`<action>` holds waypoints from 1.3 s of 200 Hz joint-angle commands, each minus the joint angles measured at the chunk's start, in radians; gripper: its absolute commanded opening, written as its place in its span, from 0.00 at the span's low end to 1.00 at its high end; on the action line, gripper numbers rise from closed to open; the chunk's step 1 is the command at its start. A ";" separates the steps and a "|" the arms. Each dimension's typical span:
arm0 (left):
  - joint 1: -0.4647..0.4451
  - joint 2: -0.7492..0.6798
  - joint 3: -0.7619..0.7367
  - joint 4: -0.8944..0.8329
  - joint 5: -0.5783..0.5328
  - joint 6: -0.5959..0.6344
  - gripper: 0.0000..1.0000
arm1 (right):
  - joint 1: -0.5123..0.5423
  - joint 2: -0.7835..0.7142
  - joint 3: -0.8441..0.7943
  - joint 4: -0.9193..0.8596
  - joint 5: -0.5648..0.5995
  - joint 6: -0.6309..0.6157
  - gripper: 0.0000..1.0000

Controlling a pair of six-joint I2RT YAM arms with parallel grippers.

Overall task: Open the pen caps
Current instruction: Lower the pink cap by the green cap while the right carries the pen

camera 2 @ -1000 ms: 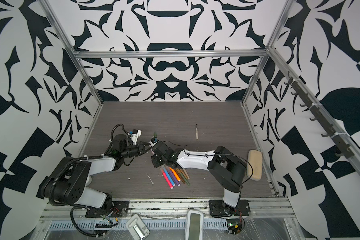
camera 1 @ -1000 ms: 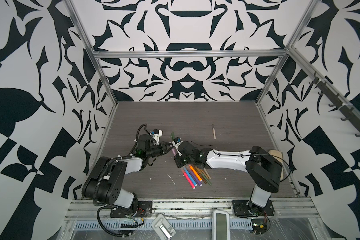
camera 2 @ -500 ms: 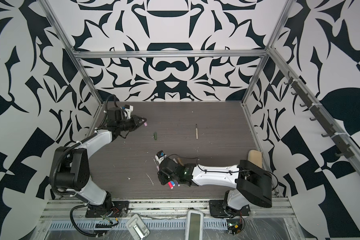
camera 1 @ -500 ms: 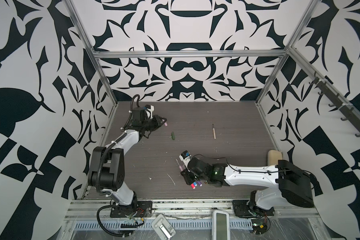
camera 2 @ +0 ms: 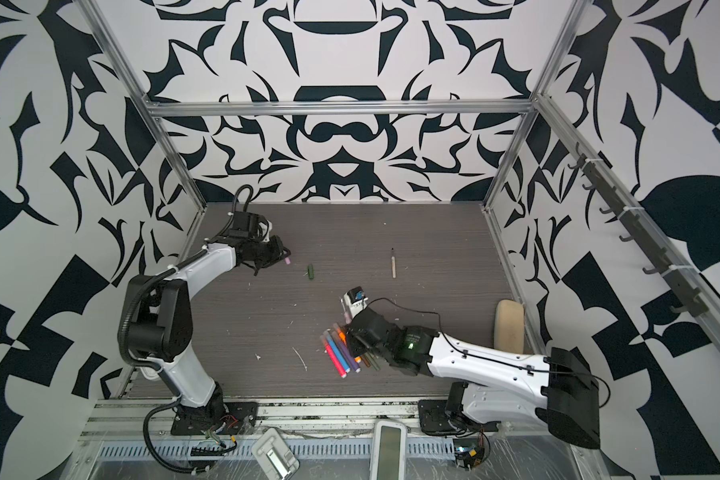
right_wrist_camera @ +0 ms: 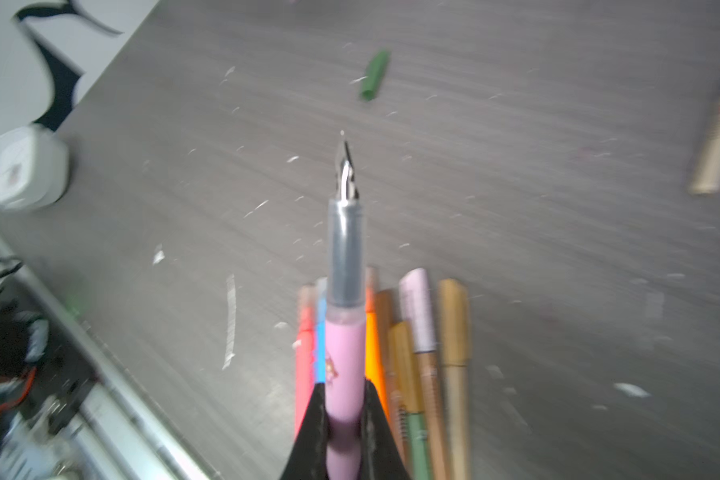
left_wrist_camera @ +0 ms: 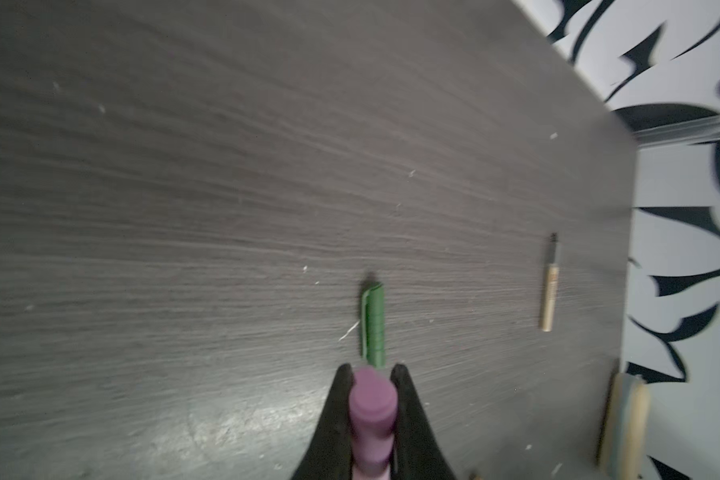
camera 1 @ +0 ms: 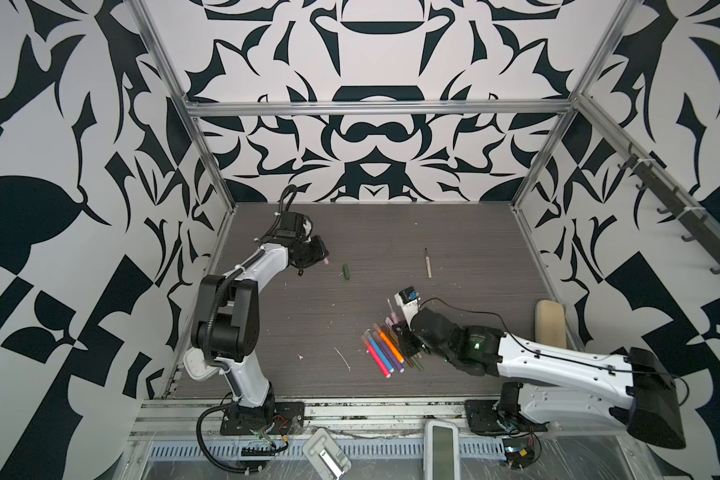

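Two grips: left jaws clamp pink cap (left_wrist_camera: pixel 373 411); right jaws clamp pink pen (right_wrist_camera: pixel 344 365), nib pointing outward along jaws.

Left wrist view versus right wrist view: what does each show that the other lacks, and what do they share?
Only the left wrist view: the left gripper shut on a pinkish-purple pen cap. Only the right wrist view: the right gripper shut on an uncapped pink pen, its metal nib bare, above a row of pens lying side by side. Both: the loose green cap and the tan pen on the table.
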 commanded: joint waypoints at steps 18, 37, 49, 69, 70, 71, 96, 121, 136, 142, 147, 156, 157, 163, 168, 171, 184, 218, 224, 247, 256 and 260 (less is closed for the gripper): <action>-0.089 0.136 0.091 -0.201 -0.151 0.086 0.00 | -0.359 -0.077 0.057 -0.123 -0.182 -0.129 0.00; -0.107 0.190 0.127 -0.211 -0.153 0.082 0.00 | -0.509 -0.065 0.095 -0.156 -0.222 -0.198 0.00; -0.116 0.213 0.145 -0.212 -0.159 0.077 0.00 | -0.596 -0.040 0.116 -0.164 -0.248 -0.229 0.00; -0.125 0.243 0.173 -0.217 -0.165 0.071 0.00 | -0.749 0.033 0.151 -0.160 -0.338 -0.252 0.00; -0.126 0.244 0.173 -0.217 -0.166 0.071 0.00 | -0.756 0.037 0.153 -0.159 -0.343 -0.252 0.00; -0.126 0.245 0.174 -0.217 -0.165 0.070 0.00 | -0.763 0.041 0.154 -0.157 -0.349 -0.253 0.00; -0.128 0.250 0.185 -0.219 -0.183 0.068 0.00 | -0.863 0.140 0.185 -0.123 -0.433 -0.244 0.00; -0.128 0.253 0.188 -0.216 -0.178 0.074 0.15 | -0.875 0.227 0.201 -0.060 -0.418 -0.249 0.00; -0.127 0.257 0.195 -0.215 -0.159 0.076 0.18 | -0.878 0.292 0.227 -0.049 -0.391 -0.264 0.00; -0.127 0.260 0.198 -0.215 -0.150 0.074 0.20 | -0.882 0.320 0.239 -0.046 -0.389 -0.269 0.00; -0.128 0.262 0.200 -0.214 -0.144 0.073 0.22 | -0.886 0.342 0.249 -0.042 -0.391 -0.271 0.00; -0.127 0.264 0.202 -0.212 -0.139 0.071 0.25 | -0.894 0.376 0.260 -0.031 -0.398 -0.270 0.00; -0.127 0.264 0.202 -0.211 -0.138 0.070 0.25 | -0.894 0.378 0.262 -0.030 -0.398 -0.269 0.00; -0.128 0.265 0.202 -0.209 -0.133 0.068 0.26 | -0.899 0.399 0.268 -0.020 -0.405 -0.266 0.00; -0.127 0.265 0.203 -0.208 -0.128 0.066 0.26 | -0.901 0.413 0.271 -0.014 -0.407 -0.263 0.00; -0.127 0.265 0.203 -0.206 -0.126 0.065 0.26 | -0.902 0.420 0.273 -0.009 -0.409 -0.261 0.00; -0.128 0.265 0.208 -0.206 -0.119 0.060 0.28 | -0.903 0.443 0.277 0.014 -0.418 -0.252 0.00; -0.128 0.264 0.223 -0.209 -0.111 0.051 0.33 | -0.905 0.496 0.298 0.030 -0.445 -0.242 0.00; -0.128 0.263 0.226 -0.208 -0.108 0.051 0.33 | -0.905 0.504 0.302 0.031 -0.445 -0.244 0.00; -0.128 0.263 0.233 -0.213 -0.099 0.047 0.33 | -0.908 0.540 0.316 0.034 -0.445 -0.252 0.00; -0.128 0.261 0.232 -0.211 -0.094 0.043 0.34 | -0.911 0.561 0.324 0.039 -0.450 -0.253 0.00; -0.128 0.259 0.232 -0.210 -0.091 0.041 0.33 | -0.912 0.568 0.327 0.039 -0.450 -0.252 0.00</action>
